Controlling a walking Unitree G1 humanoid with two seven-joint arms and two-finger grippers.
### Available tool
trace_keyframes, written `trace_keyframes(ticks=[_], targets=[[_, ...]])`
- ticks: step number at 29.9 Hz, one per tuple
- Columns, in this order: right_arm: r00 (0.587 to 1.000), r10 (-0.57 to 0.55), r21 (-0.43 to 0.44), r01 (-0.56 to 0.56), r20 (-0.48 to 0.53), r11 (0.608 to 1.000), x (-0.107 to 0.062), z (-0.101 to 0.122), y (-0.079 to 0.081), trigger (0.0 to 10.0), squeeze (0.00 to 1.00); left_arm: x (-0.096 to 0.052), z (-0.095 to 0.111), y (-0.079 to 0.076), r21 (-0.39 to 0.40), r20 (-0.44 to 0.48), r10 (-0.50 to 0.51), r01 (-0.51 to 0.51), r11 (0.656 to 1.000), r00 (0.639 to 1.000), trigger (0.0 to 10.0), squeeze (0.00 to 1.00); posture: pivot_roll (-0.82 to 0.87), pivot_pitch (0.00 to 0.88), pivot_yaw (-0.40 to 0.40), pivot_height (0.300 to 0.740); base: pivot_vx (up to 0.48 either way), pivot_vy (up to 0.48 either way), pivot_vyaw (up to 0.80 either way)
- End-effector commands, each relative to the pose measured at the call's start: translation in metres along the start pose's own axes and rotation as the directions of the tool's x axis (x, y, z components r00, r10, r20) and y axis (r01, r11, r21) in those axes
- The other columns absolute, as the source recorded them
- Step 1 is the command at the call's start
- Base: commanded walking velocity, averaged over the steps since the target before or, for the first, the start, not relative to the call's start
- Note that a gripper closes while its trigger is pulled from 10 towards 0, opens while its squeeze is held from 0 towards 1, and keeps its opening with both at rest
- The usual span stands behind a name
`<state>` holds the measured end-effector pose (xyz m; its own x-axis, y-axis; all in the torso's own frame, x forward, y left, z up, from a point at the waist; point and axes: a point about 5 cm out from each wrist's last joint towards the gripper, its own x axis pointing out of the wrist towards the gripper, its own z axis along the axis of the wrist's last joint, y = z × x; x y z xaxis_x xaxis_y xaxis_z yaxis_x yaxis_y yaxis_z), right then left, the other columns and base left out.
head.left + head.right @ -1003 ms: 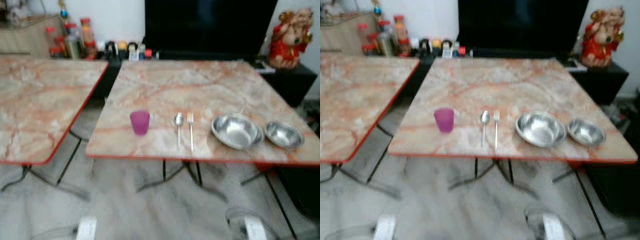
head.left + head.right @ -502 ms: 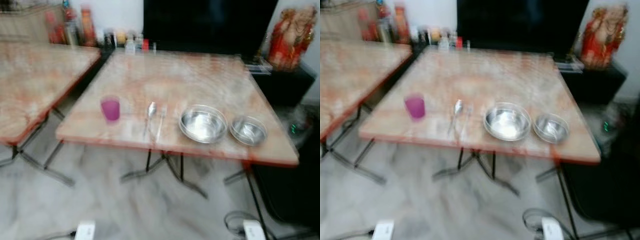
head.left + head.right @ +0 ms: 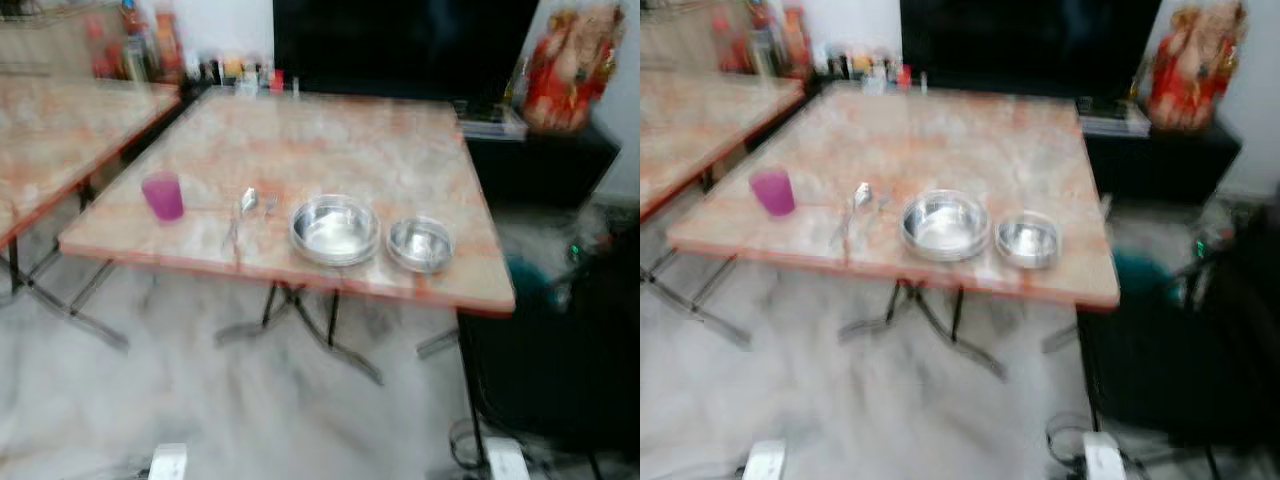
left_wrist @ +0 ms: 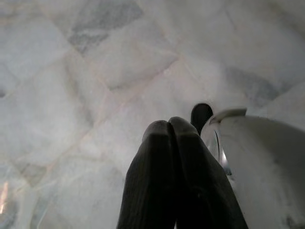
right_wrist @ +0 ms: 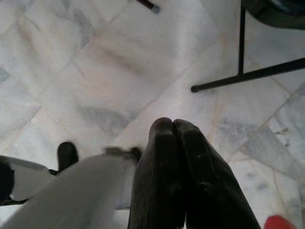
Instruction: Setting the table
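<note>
Both arms hang low over the marble floor (image 4: 71, 95), the left hand (image 4: 169, 126) and right hand (image 5: 172, 125) clenched and empty, while the pink cup (image 3: 163, 195), spoon (image 3: 247, 201), and two steel bowls (image 3: 335, 229) sit along the worktop's (image 3: 330, 140) near edge.

On the marble-patterned table (image 3: 330, 140), near its front edge, a pink cup (image 3: 163, 195) stands upright at the left. Right of it lie a spoon (image 3: 246, 203) and a blurred fork, then a large steel bowl (image 3: 335, 230) with a smaller steel bowl (image 3: 420, 245) just beside it.
</note>
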<state>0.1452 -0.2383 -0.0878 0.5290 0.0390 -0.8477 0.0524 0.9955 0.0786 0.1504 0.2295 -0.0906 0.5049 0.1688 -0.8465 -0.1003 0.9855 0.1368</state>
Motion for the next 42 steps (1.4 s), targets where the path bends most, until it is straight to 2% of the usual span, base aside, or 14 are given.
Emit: trace_keyframes(ticks=[1,6,9,10,12,14,15,17,21,29,38,42], targets=[[1.000,-0.012,0.000,0.012,0.002,1.000,-0.002,0.000,-0.006,10.0,0.00,0.001,0.006,-0.001,-0.008,0.022,0.004,-0.004,1.000,1.000,10.0,0.00,0.00,0.001,-0.043,0.740,0.000,0.000,0.00],[1.000,-0.012,-0.003,0.012,0.002,1.000,-0.002,0.000,-0.006,10.0,0.00,0.001,0.015,0.008,-0.031,0.068,0.037,-0.035,0.999,0.997,10.0,0.00,0.00,0.001,-0.043,0.740,0.000,0.000,0.00],[1.000,-0.013,0.007,0.013,0.006,1.000,-0.002,0.001,-0.006,10.0,0.00,0.001,0.032,0.020,-0.094,0.138,0.098,-0.085,0.992,0.986,10.0,0.00,0.00,0.000,-0.049,0.740,0.000,0.000,0.00],[1.000,-0.013,0.007,0.013,0.006,1.000,-0.002,0.001,-0.006,10.0,0.00,0.001,0.032,0.020,-0.094,0.138,0.098,-0.085,0.992,0.986,10.0,0.00,0.00,0.000,-0.049,0.740,0.000,0.000,0.00],[1.000,-0.009,0.007,0.009,-0.001,1.000,-0.002,0.001,-0.006,10.0,0.00,0.000,0.052,0.031,-0.146,0.217,0.141,-0.110,0.983,0.966,10.0,0.00,0.00,0.000,-0.050,0.740,0.000,0.000,0.00],[1.000,-0.008,0.004,0.008,-0.002,1.000,-0.002,0.001,-0.006,10.0,0.00,0.000,0.054,0.031,-0.150,0.226,0.144,-0.111,0.982,0.964,10.0,0.00,0.00,0.000,-0.050,0.740,0.000,0.000,0.00],[1.000,-0.007,0.011,0.007,0.002,1.000,-0.002,0.001,-0.006,10.0,0.00,-0.001,0.068,0.034,-0.158,0.272,0.157,-0.117,0.980,0.949,10.0,0.00,0.00,0.001,-0.051,0.740,0.326,0.000,-0.77],[1.000,-0.009,0.014,0.009,0.005,1.000,-0.002,0.001,-0.006,10.0,0.00,-0.001,0.078,0.035,-0.160,0.300,0.162,-0.118,0.980,0.940,10.0,0.00,0.00,0.001,-0.051,0.740,0.326,0.000,-0.77],[1.000,-0.017,0.011,0.017,0.013,1.000,-0.002,0.002,-0.006,10.0,0.00,-0.001,0.095,0.028,-0.144,0.342,0.135,-0.090,0.985,0.930,10.0,0.00,0.00,0.000,-0.049,0.740,0.343,0.000,0.00],[1.000,-0.014,0.022,0.014,0.009,1.000,-0.002,0.001,-0.006,10.0,0.00,0.000,0.093,0.018,-0.136,0.337,0.109,-0.066,0.988,0.935,10.0,0.00,0.00,0.000,-0.044,0.740,0.350,0.000,0.00],[1.000,-0.014,0.010,0.014,0.008,1.000,-0.002,0.000,-0.006,10.0,0.00,0.001,0.084,0.014,-0.122,0.324,0.085,-0.048,0.991,0.942,10.0,0.00,0.00,0.000,-0.040,0.740,0.329,0.000,-0.22],[1.000,-0.014,0.011,0.014,0.009,1.000,-0.002,-0.001,-0.006,10.0,0.00,0.001,0.082,0.014,-0.123,0.322,0.082,-0.045,0.991,0.943,10.0,0.00,0.00,0.000,-0.040,0.740,0.000,0.000,0.00]])
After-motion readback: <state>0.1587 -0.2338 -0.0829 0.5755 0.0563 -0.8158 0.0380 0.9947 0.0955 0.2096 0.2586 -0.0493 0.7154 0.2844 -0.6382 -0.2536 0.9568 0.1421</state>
